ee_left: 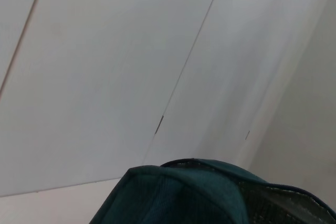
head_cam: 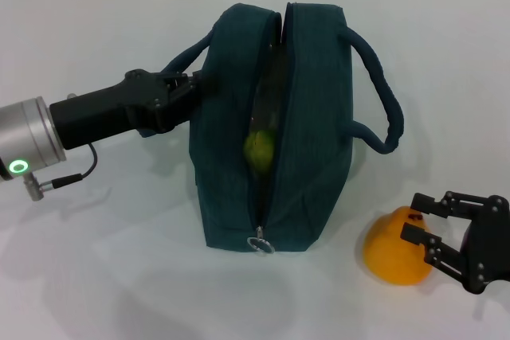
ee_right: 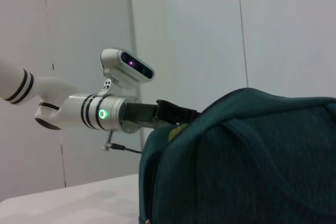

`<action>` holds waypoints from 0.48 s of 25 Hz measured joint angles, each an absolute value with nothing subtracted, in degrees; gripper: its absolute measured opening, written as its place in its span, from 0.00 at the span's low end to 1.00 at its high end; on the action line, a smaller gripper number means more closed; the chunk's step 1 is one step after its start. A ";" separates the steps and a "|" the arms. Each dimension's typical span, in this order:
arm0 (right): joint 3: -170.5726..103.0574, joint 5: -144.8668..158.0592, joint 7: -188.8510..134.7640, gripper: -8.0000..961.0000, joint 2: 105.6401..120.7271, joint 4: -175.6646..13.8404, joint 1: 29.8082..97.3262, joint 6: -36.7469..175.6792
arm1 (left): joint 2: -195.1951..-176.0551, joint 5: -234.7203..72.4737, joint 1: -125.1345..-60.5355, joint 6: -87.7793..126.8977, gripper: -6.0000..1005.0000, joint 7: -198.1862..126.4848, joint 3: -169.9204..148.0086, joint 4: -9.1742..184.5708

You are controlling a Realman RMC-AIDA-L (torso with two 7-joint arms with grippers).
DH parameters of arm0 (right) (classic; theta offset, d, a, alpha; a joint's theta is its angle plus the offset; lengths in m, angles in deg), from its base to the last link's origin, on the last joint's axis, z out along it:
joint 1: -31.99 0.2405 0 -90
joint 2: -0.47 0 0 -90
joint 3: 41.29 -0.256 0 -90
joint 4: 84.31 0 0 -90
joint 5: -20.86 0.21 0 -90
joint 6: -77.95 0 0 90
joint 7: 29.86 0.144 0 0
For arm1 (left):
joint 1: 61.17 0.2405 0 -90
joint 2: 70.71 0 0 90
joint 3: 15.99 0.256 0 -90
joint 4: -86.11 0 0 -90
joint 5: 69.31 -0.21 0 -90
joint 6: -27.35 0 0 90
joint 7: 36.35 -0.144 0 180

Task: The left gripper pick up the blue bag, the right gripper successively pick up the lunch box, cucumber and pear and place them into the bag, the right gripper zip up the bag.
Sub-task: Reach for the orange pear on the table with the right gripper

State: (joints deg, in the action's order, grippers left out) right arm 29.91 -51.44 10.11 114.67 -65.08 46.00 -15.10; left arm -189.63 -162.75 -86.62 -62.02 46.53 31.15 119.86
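Soft blue bag [head_cam: 311, 157] standing unzipped; right gripper [head_cam: 414, 220], fingers spread, touching smooth rounded pear [head_cam: 394, 256]; left gripper [head_cam: 190, 89] pinching bag's side.

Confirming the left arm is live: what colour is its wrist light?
Green, on the left gripper, clearest in the head view.

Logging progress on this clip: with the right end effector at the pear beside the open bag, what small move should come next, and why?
Probably close the right end effector on the pear. Its fingers are open and reach over the pear's top, and the pear rests on the table beside the blue bag. The left end effector is at the bag's left side, and the zipper is open.
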 joint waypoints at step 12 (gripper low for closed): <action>30.01 -51.47 10.11 0.38 115.05 -65.24 46.66 -12.73 | -189.70 -162.75 -86.88 -60.74 0.05 46.53 31.20 119.86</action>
